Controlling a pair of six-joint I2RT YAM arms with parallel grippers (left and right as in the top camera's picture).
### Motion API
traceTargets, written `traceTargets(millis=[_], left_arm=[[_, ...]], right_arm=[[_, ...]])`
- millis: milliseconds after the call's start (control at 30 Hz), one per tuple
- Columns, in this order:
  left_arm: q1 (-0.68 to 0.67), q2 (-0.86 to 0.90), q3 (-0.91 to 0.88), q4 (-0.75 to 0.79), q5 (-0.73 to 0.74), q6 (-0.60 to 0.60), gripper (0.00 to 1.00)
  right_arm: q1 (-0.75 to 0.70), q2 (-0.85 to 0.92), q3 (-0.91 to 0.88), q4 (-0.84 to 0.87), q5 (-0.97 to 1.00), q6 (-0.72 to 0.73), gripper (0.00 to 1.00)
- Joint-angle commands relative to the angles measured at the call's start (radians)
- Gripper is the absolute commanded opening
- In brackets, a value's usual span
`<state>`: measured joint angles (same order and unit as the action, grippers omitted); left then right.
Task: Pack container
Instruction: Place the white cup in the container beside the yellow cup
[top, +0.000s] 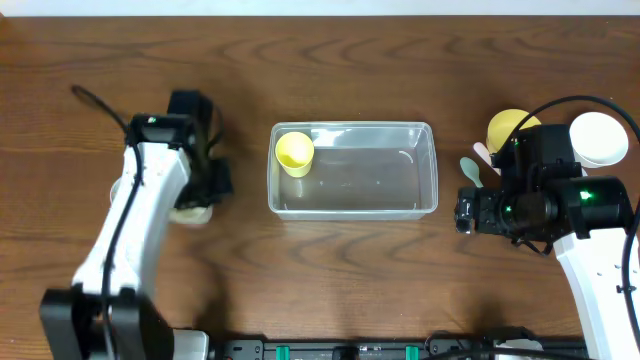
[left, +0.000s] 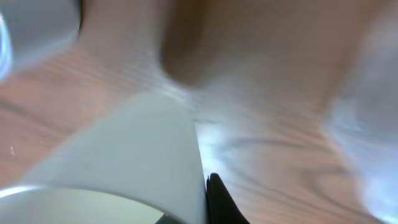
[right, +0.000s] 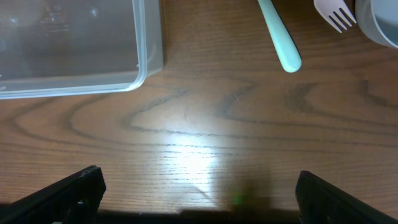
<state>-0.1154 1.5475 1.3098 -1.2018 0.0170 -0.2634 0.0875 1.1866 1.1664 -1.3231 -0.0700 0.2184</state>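
The clear container (top: 352, 126) lies in the middle of the table, with a yellow cup (top: 294, 153) standing in its back left corner. To its left, my left gripper (top: 210, 188) is shut on the wall of a pale cup (top: 190, 213). In the left wrist view that pale cup (left: 124, 162) fills the lower left, and a black finger (left: 217, 202) presses on its outer wall; the other finger is hidden. My right gripper (top: 462, 212) hangs open just right of the container, its fingers (right: 81, 186) wide apart over bare wood, with the container's corner (right: 143, 68) ahead on the left.
At the right lie a teal spoon (top: 468, 168), a yellow bowl (top: 508, 128) and a white bowl (top: 600, 138). The right wrist view shows the spoon (right: 277, 34), a white fork (right: 334, 14) and the bowl's edge (right: 382, 22).
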Motion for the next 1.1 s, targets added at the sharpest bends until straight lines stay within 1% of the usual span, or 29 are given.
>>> traceTargets(millis=[0,100,200,300,433,600,1067], left_arm=[[-0.137,-0.082,0.146,-0.029,-0.002,0.0,0.06],[-0.251,-0.096,0.196,-0.016,-0.002,-0.002,0.06],[-0.354,-0.089,0.2,0.006,-0.002,-0.026,0.06],[-0.427,-0.054,0.2,0.014,-0.002,-0.031,0.06],[-0.486,0.013,0.2,0.014,-0.002,-0.031,0.06],[-0.514,0.102,0.2,0.029,-0.002,-0.03,0.06],[-0.514,0.293,0.199,0.082,-0.002,-0.026,0.06]], right_arm=[[-0.002,0.003,0.017,0.0,0.011,-0.014,0.99],[-0.002,0.003,0.017,-0.001,0.011,-0.014,0.99],[-0.002,0.003,0.017,-0.001,0.011,-0.014,0.99],[-0.002,0.003,0.017,-0.001,0.011,-0.014,0.99],[-0.002,0.003,0.017,-0.002,0.011,-0.014,0.99],[-0.002,0.003,0.017,-0.005,0.011,-0.014,0.99],[-0.002,0.003,0.017,-0.007,0.011,-0.014,0.99]])
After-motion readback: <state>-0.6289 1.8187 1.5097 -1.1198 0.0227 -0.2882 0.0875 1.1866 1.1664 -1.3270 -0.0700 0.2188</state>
